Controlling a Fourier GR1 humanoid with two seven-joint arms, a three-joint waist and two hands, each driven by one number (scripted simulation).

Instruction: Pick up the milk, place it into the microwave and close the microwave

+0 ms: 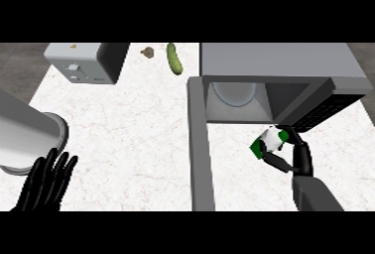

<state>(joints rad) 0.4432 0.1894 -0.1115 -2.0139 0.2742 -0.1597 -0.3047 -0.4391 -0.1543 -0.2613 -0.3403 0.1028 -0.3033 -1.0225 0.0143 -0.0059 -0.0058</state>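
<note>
Resting in robot hand [293, 154]: milk [268, 142]

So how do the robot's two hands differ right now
The right hand is curled round the milk carton, holding it just in front of the open microwave; the left hand holds nothing. The right hand's fingers are bent, the left hand's straight and spread, pointing up. The right hand is at the microwave's opening, the left rests near the view's lower left edge. Both are black.
</note>
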